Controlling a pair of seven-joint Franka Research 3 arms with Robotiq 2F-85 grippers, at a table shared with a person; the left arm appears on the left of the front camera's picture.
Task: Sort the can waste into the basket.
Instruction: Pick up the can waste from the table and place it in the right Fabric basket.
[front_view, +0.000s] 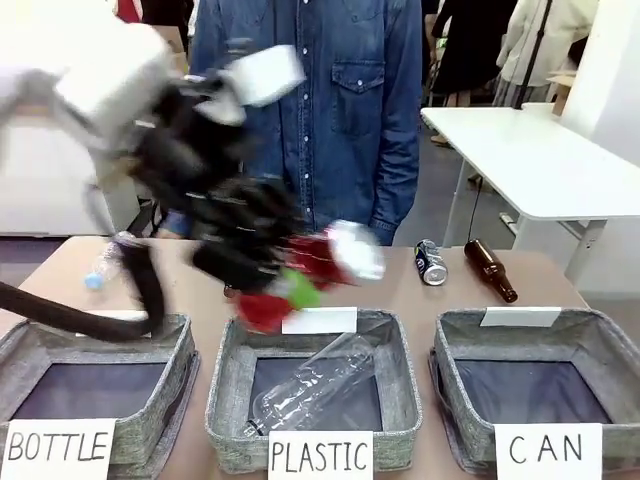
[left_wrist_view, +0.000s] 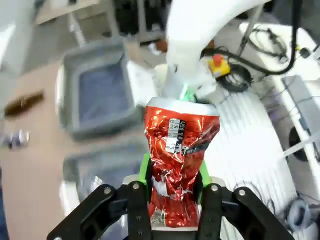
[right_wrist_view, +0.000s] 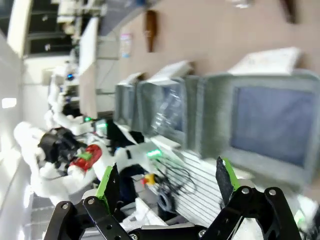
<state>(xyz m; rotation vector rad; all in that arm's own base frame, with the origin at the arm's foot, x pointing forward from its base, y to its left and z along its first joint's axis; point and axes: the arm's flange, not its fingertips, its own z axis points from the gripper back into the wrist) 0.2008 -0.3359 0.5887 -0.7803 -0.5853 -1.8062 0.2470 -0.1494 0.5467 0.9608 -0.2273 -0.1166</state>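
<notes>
While left pincer (left_wrist_view: 174, 172) clamps crumpled red can (left_wrist_view: 180, 150) at waist, held aloft mid-frame: likely light, thin-walled, dents easily, slick; gentle mid-body grip best. Dark can (front_view: 431, 262) lies on table (front_view: 400, 300), right of centre. Basket (front_view: 445, 365) lower right. Right pincer (right_wrist_view: 167, 177) wide open, empty.

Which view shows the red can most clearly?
The left wrist view: the red can is close and sharp, dented, and held in the left gripper. The front view shows it blurred, and the right wrist view shows it small and far away.
</notes>
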